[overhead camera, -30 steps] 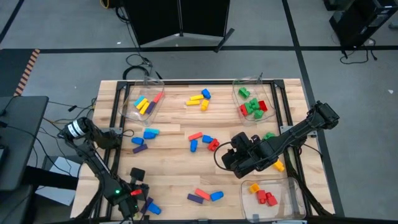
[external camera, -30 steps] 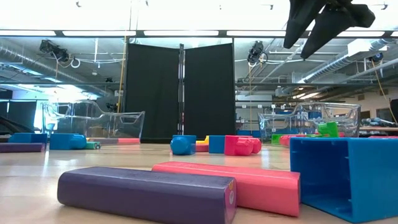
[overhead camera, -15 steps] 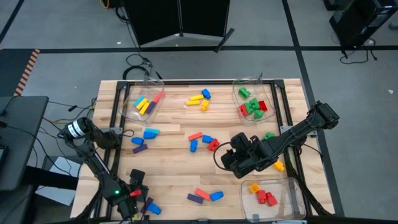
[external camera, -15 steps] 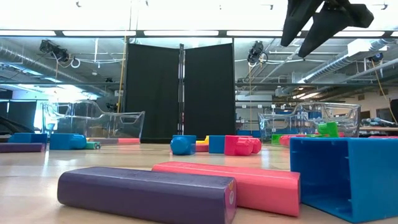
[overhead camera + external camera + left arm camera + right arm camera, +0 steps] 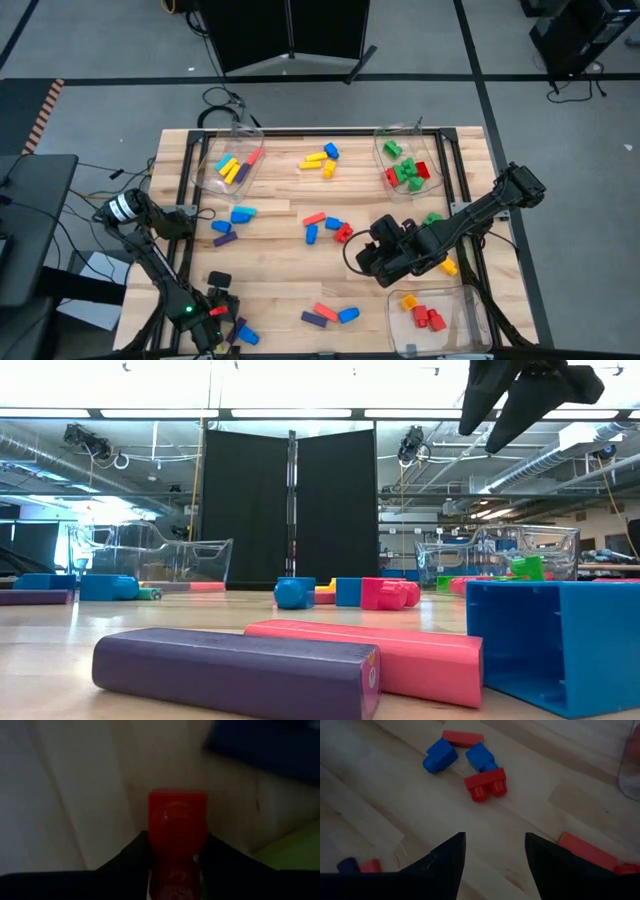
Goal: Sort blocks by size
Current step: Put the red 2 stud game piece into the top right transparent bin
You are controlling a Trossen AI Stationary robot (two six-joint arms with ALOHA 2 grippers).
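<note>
The blocks lie scattered across the wooden table (image 5: 270, 285). A red, blue and red-orange cluster (image 5: 325, 227) sits mid-table, and the right wrist view shows it plainly: a two-stud red brick (image 5: 486, 784) touching a blue brick (image 5: 481, 756), with another blue one (image 5: 439, 757) and a flat red bar (image 5: 462, 738) just beside. Yellow and blue pieces (image 5: 320, 160) lie near the far edge, between two clear bins. The far-left bin (image 5: 232, 165) holds yellow, purple and red bars; the far-right bin (image 5: 408, 162) holds green and red bricks; a near-right bin (image 5: 428, 312) holds red and orange stubs. A purple bar (image 5: 235, 670) and a pink-red bar (image 5: 375, 653) fill the low view's foreground, a blue block (image 5: 560, 645) cut off at its edge.

The right gripper (image 5: 494, 851) hangs above the table near the central cluster, fingers spread, nothing between them. The left gripper (image 5: 177, 865) sits at the near-left corner, clamped on a red block (image 5: 177, 832); everything around it there is dark and blurred.
</note>
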